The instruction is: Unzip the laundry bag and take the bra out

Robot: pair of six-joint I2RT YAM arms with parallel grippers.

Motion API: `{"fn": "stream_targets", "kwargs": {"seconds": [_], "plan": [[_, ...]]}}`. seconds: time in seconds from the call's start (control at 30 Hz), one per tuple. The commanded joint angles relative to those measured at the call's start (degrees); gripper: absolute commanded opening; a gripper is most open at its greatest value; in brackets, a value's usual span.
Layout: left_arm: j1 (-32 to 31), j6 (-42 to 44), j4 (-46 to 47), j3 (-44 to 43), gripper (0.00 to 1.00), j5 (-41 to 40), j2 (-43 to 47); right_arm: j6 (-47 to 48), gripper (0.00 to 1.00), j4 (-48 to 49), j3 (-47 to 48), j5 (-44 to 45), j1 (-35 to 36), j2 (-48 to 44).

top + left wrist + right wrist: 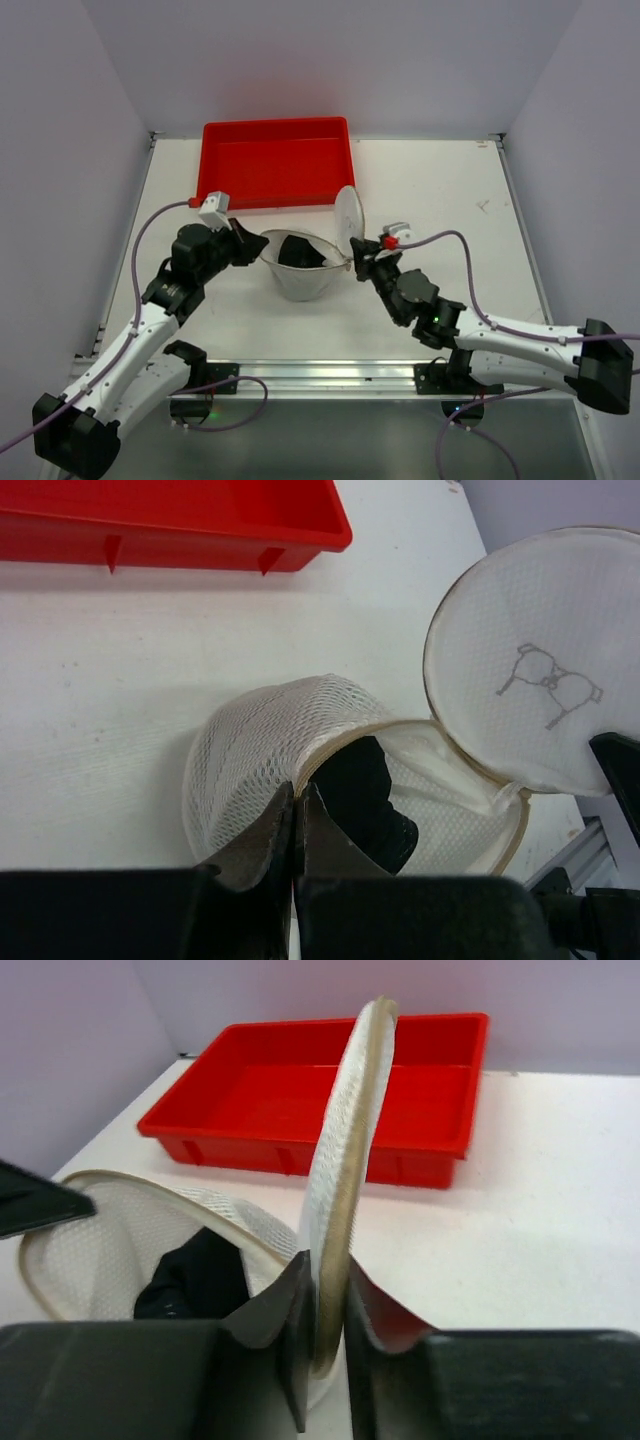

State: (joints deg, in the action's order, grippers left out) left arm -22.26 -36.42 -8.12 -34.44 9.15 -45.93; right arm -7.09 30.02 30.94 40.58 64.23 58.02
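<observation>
Since the lid flap (347,220) is standing open: the unzipping is looking done, and the step in hand is reading as the removal of the bra (298,252) from the laundry bag (300,278).

Laundry bag: it is sitting on the table (450,200) between the two arms, just in front of the red tray (275,125), with its mouth gaping upward.

Bra: it is lying inside the bag as a dark crumpled bundle (only part of it is showing above the rim), and nothing is gripping it.

Left gripper (298,805): its jaws are pinching together on the bag's rim, with the mesh wall caught between them. The bra is lying just past the fingertips, inside the bowl and outside the jaws.

Right gripper (325,1290): its jaws are clamping the edge of the lid flap near the hinge and holding it upright. The bra is lying lower and off to one side, apart from these jaws.

Next move: as both grippers are occupied with the bag itself, one is probably going to have to let go and reach in. The right one is looking the likelier choice, the lid being already open, while the left is steadying the bag by its rim. The fabric is looking soft, so a pinch on a raised fold and a lift straight over the rim seems called for. The light bag may drag along if its rim is released.
</observation>
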Motion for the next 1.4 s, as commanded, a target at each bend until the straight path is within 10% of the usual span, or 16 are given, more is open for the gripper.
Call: {"fn": "stream_targets", "kwargs": {"seconds": [0.0, 0.13, 0.4, 0.67, 1.37], "plan": [[0.0, -1.9, 10.0, 4.2, 0.0, 5.1, 0.5, -16.2, 0.23, 3.4, -8.5, 9.6, 0.0, -4.6], [0.0, -2.5, 13.9, 9.0, 0.0, 8.6, 0.9, -22.4, 0.46, 0.1, -12.7, 9.6, 0.0, -7.8], [0.0, 0.3, 15.2, 11.1, 0.0, 8.6, -1.2, -28.9, 0.6, -23.2, -2.6, 0.9, 1.2, -13.7], [0.0, 0.7, 13.5, 10.5, 0.0, 7.6, 1.0, -27.1, 0.62, -44.9, 24.0, -9.3, 1.6, 7.7], [0.1, 0.2, 9.4, 13.0, 0.0, 2.8, 4.5, -34.6, 0.71, -33.4, 31.8, -21.0, 0.9, 34.2]]}}
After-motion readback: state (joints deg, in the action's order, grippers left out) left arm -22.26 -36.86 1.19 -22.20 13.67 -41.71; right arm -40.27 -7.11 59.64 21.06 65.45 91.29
